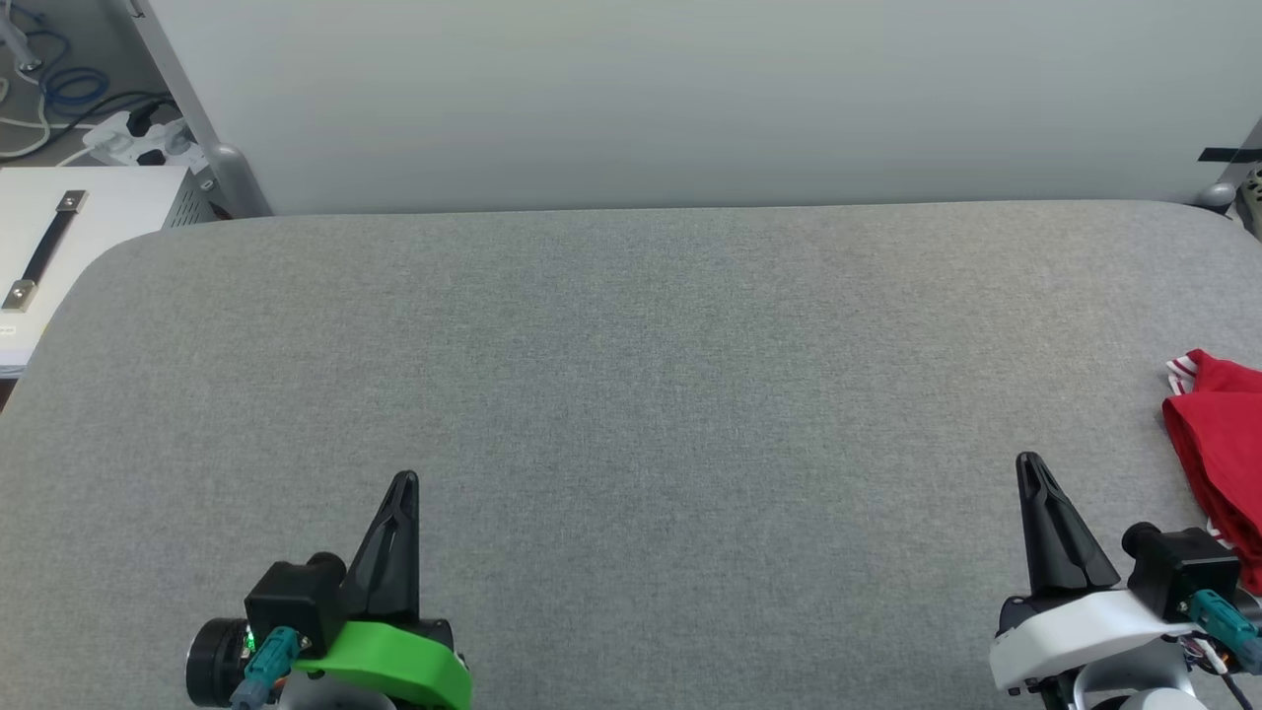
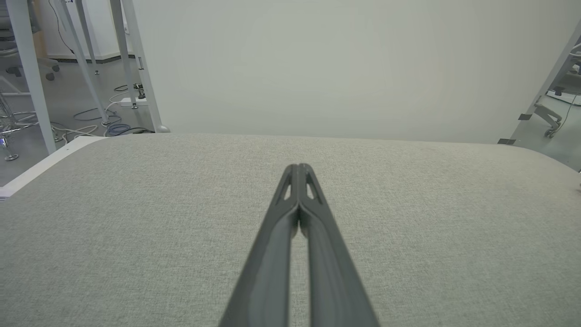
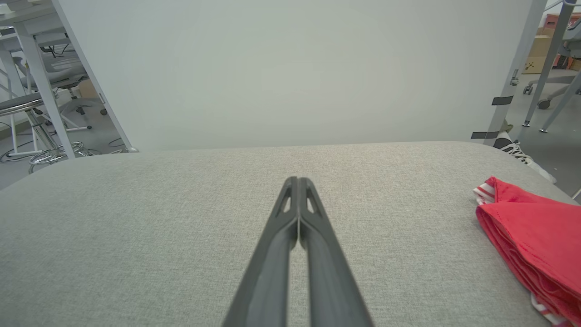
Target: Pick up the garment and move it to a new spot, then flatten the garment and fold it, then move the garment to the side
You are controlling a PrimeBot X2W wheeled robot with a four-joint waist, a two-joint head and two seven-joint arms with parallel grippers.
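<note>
Work surface: grey cloth-covered table (image 1: 631, 325) with rounded corners; pale panel (image 1: 690, 99) stands behind its far edge.
Shirt loc.: red jersey T-shirt (image 1: 1221, 444) lies on the table at its right-hand side and is partly cut off by the head view's border. It sits just to the right of the R arm's wrist.
Shirt cond.: compact bundle. Right wrist view shows several layers stacked along the near edge, with red-white striped trim (image 3: 484, 192) poking out at the far corner. Lettering not vis.
L gripper (image 1: 404, 481): clenched, fingers pressed together tip to tip, nothing between them. Sits over bare cloth at lower left of head view, well apart from the shirt.
R gripper (image 1: 1028, 461): clenched the same way, empty. Sits at lower right, near the shirt but not touching it.
Step 1 (pick up + relocate): judged done; neither arm holds or reaches for anything.
Step 2 (flatten + fold): judged done; the layers lie stacked, with no sleeve spread out. Fold quality: cannot tell, as much of the shirt is out of frame.
Step 3 (move aside): judged done; the shirt rests at the table's side and the middle area is bare.
Remaining: prob. nothing; both arms look parked.
Caveat: a bunched shirt awaiting the first pick could look similar. The even stacked edges favour the finished reading, but that is judgement only.
</note>
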